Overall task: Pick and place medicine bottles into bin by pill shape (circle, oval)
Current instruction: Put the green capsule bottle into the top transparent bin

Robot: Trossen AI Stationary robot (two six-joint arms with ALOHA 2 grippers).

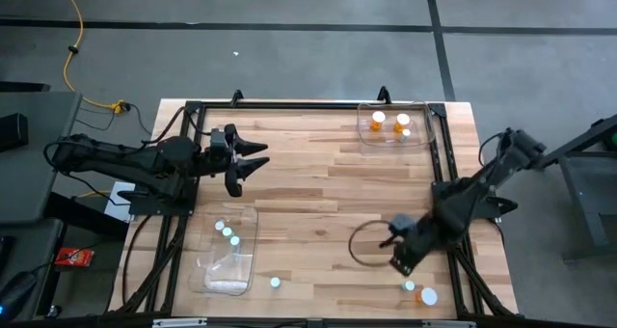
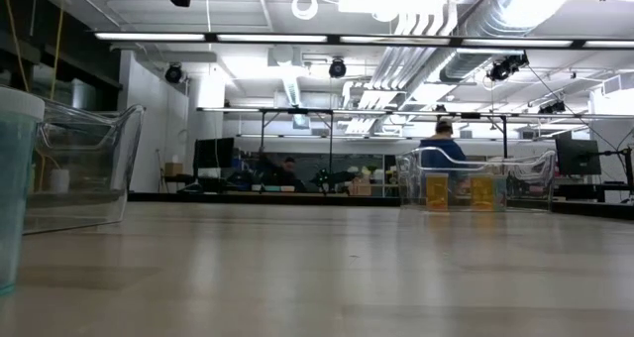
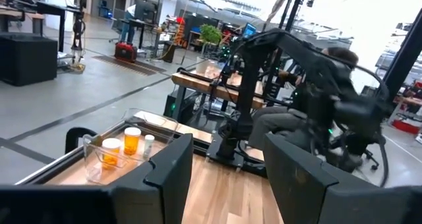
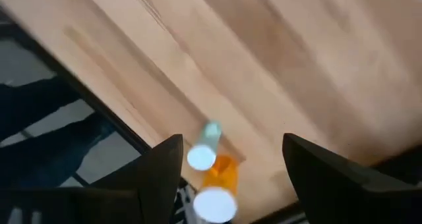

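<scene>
1. High view: the right gripper hangs open and empty near the table's front right corner, just above two loose bottles there, a pale one and an orange one. The left gripper waits over the left side, fingers spread, holding nothing. The far clear bin holds two orange bottles and a small pale one; the near clear bin holds three pale ones, and one more pale bottle stands beside it.

2. Low view: the wooden table is smooth with a soft shine. Both bins have thin transparent walls, and two amber bottles show through the far one. A gripper's dark fingertip is visible at the top edge here.

3. Left wrist view: beside the wide dark left finger the far bin shows its orange bottles with white caps.

4. Right wrist view: the two bottles touch each other at the very table edge. They are small, round and slick; a closing finger will probably push one against the other and roll it off the table, or catch both together
</scene>
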